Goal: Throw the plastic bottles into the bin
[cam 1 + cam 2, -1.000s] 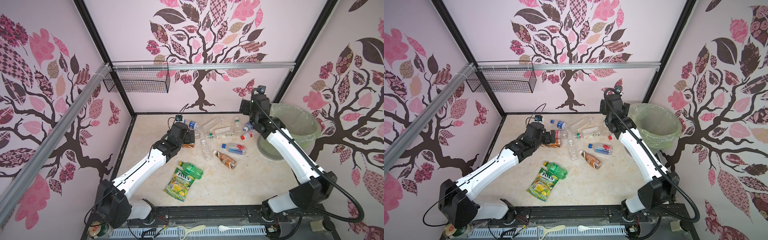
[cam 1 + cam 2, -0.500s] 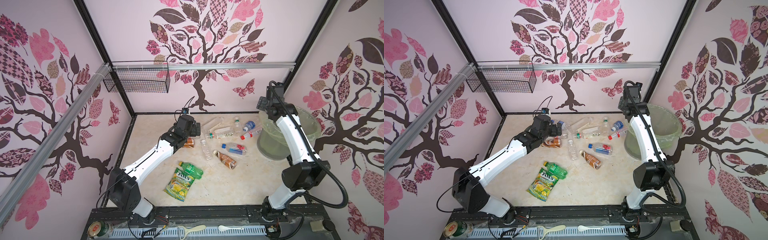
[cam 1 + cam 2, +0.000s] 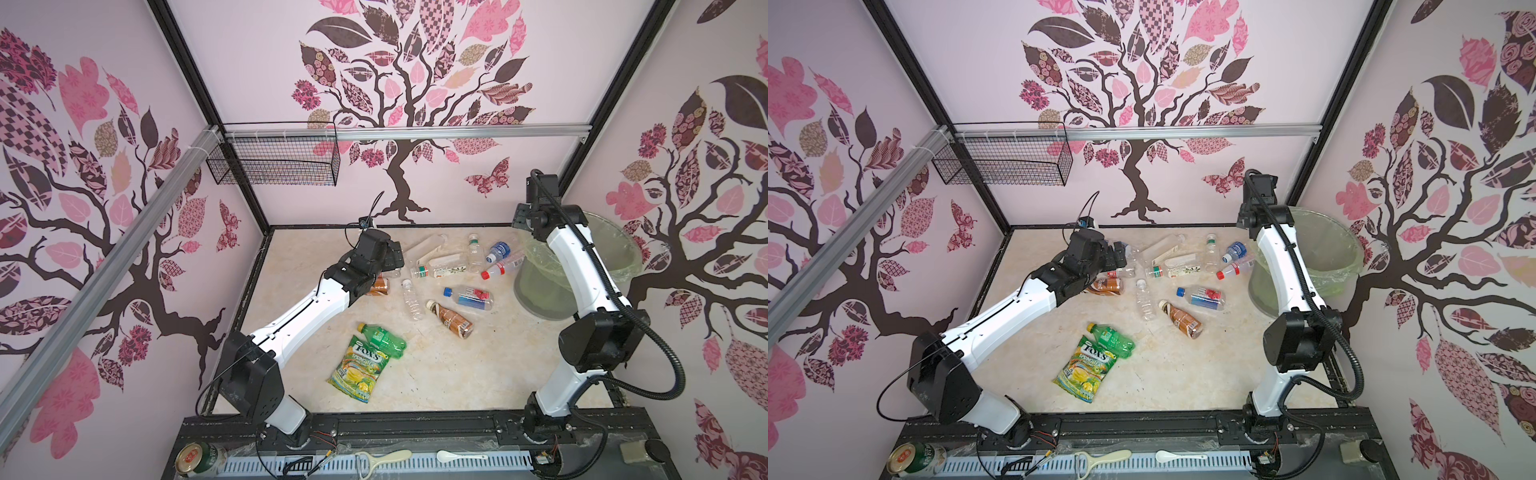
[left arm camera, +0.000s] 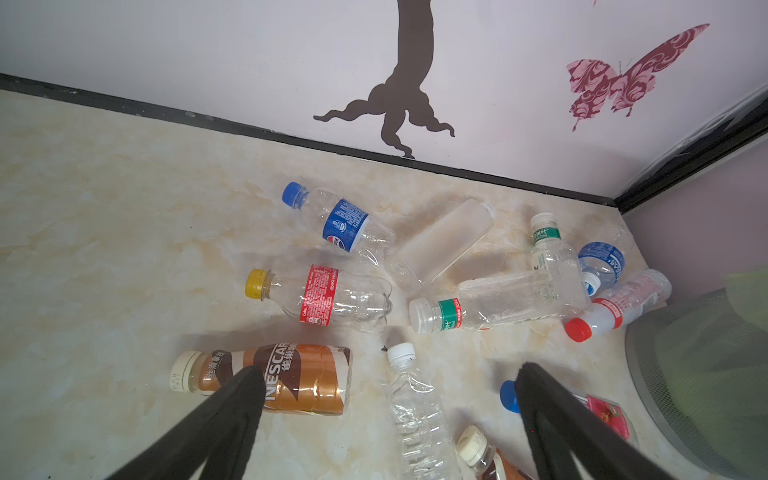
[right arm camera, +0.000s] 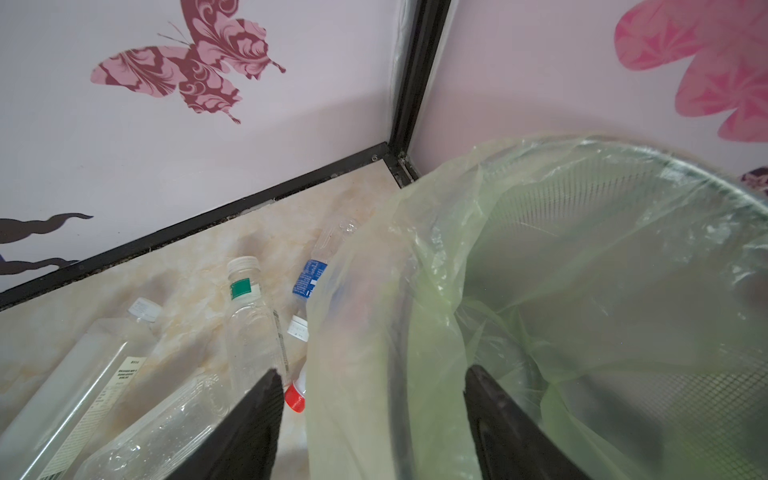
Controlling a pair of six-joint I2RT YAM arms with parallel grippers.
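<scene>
A: Surface, room?
B: Beige marble tabletop (image 3: 457, 374), pink walls (image 3: 519, 50), tree decals (image 3: 399, 187).
A: Bottles?
B: The plastic bottles (image 3: 440, 270) lie scattered at centre and upper centre in both top views, left of the bin (image 3: 536, 286).
A: Hands?
B: The left gripper (image 4: 390, 372) is spread wide and empty above a brown bottle (image 4: 299, 378). The right gripper (image 5: 372, 374) has its jaws apart and empty at the bin's upper-left rim.

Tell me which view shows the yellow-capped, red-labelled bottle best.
The left wrist view: the yellow-capped bottle lies whole and uncovered there, with cap, red label and clear body all plain. In both top views the left arm hides most of it. The right wrist view does not show it.
</scene>
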